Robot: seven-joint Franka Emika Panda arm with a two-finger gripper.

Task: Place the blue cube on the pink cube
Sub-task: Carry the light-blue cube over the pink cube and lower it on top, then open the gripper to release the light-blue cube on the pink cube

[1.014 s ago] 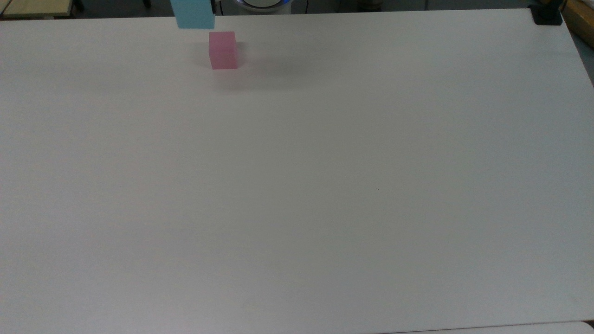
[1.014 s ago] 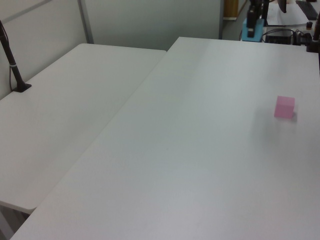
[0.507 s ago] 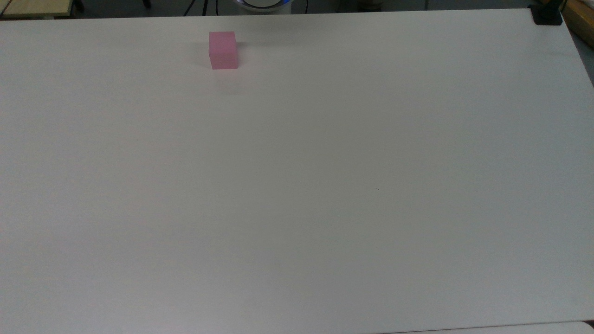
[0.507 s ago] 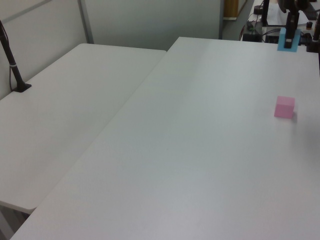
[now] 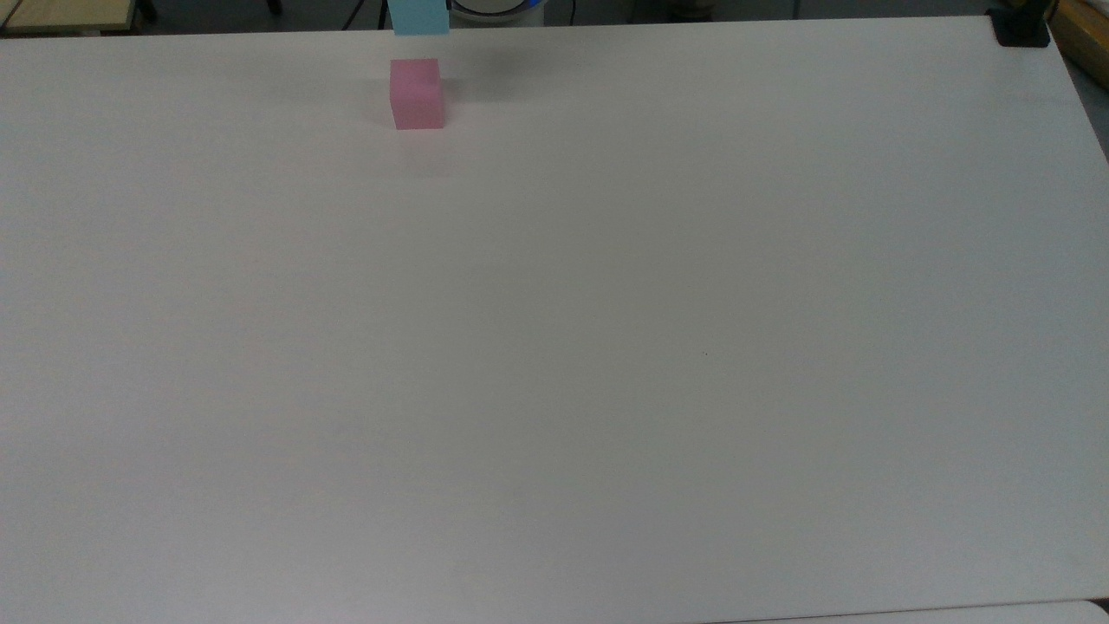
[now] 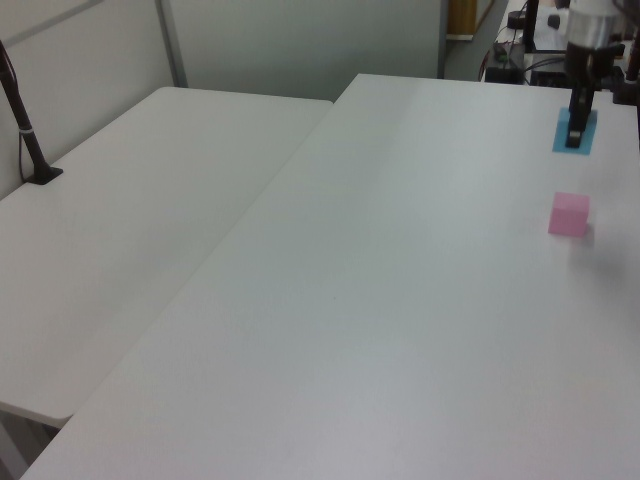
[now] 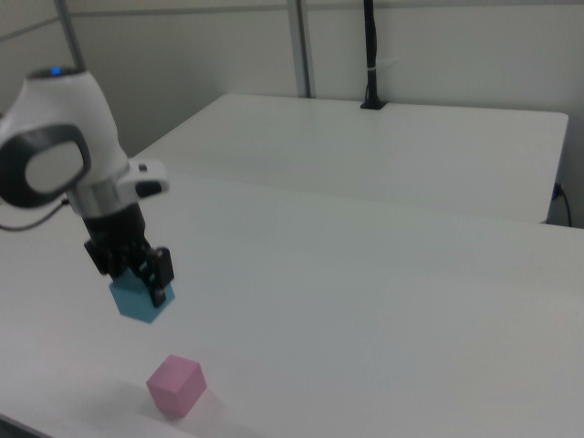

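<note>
Jaws (image 7: 146, 281) clenched on the blue cube (image 7: 141, 301), carried up in the air clear of the bench (image 5: 606, 347), presumably so it can come down on the pink cube (image 7: 176, 385) from above instead of shoving it sideways. Pink cube (image 5: 417, 94) parked flat near the bench's far edge in the top view, toward the top view's left. Compared with half a second back: blue cube (image 6: 575, 131) lower and closer to the pink cube (image 6: 569, 214) in the left view, and back at the top view's upper edge (image 5: 419, 17). Not stacked yet.
</note>
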